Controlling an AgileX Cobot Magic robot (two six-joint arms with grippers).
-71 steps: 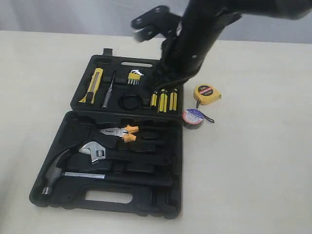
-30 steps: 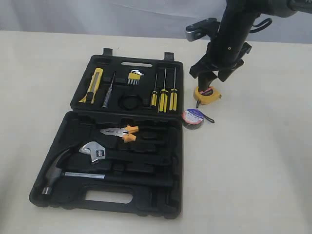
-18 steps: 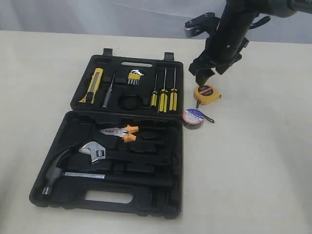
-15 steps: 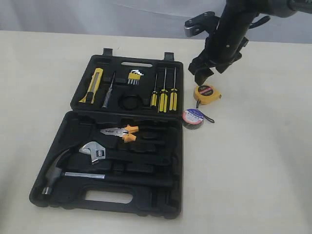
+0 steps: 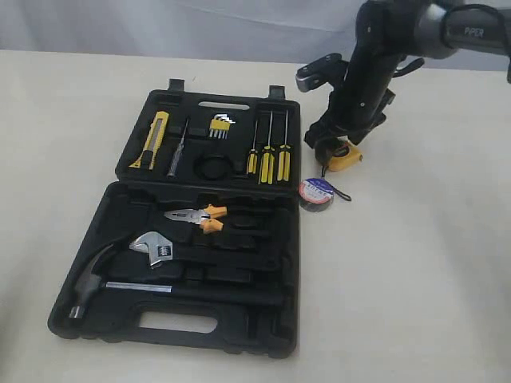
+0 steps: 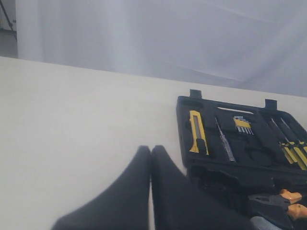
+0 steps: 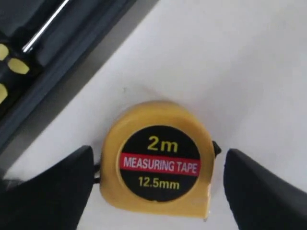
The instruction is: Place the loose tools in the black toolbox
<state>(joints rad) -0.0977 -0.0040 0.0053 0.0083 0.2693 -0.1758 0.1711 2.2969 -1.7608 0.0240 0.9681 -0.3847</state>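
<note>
The black toolbox lies open on the table, and also appears in the left wrist view. The yellow-black utility knife and the orange-handled pliers rest in its recesses. To the right of the box, the yellow 2m tape measure lies flat on the table. My right gripper is open and low, with a finger on each side of the tape measure. The dark electrical tape roll sits just in front of it. My left gripper is shut and empty, beside the box.
Three yellow-handled screwdrivers, hex keys, a claw hammer and an adjustable wrench fill other recesses. A round recess in the upper half holds nothing. Bare table surrounds the box.
My right arm swung from above the screwdrivers to the right, then came down so that its open fingers straddle the tape measure. The tools have not moved.
</note>
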